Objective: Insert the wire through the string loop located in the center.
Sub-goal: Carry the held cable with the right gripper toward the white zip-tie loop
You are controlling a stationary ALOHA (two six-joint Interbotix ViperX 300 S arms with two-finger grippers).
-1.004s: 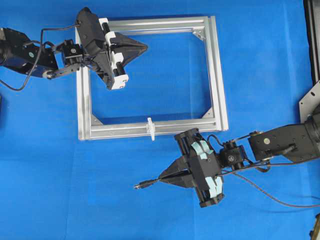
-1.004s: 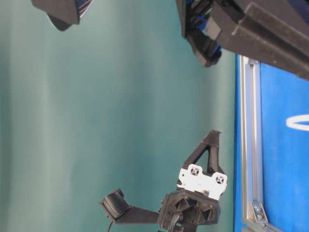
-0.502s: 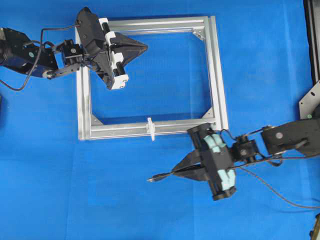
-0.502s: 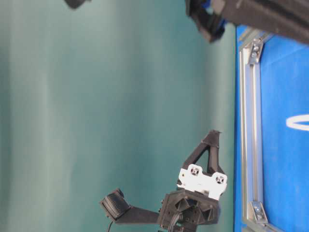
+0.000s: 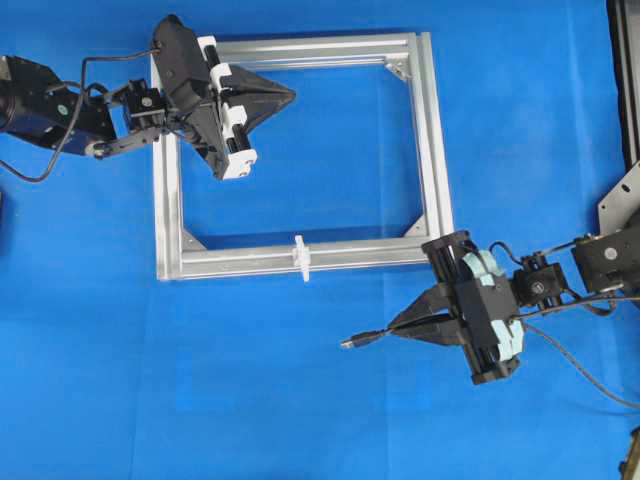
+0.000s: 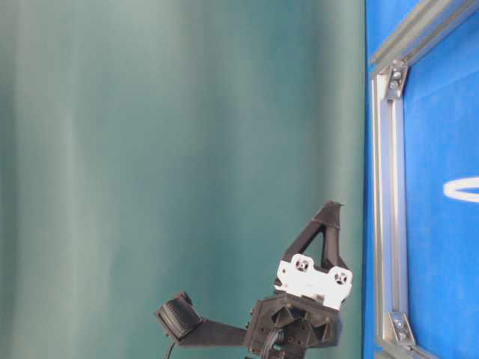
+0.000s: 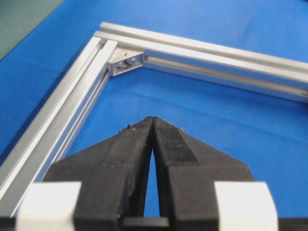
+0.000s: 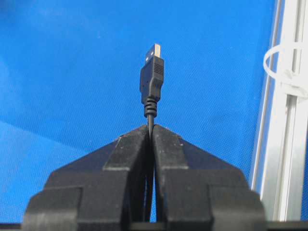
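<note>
One wire (image 5: pixel 362 339) — plug pointing left, lying level, clenched in right tool (image 5: pixel 400 326), left tool (image 5: pixel 285 96) clenched empty.

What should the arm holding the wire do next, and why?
Probably swing the plug toward the loop. The right gripper is shut on the wire, but the plug points out over bare cloth, well off to one side of the loop on the frame. It needs lining up with the opening before pushing through.

Open mat (image 5: pixel 250 380) beside frame (image 5: pixel 437 160)
</note>
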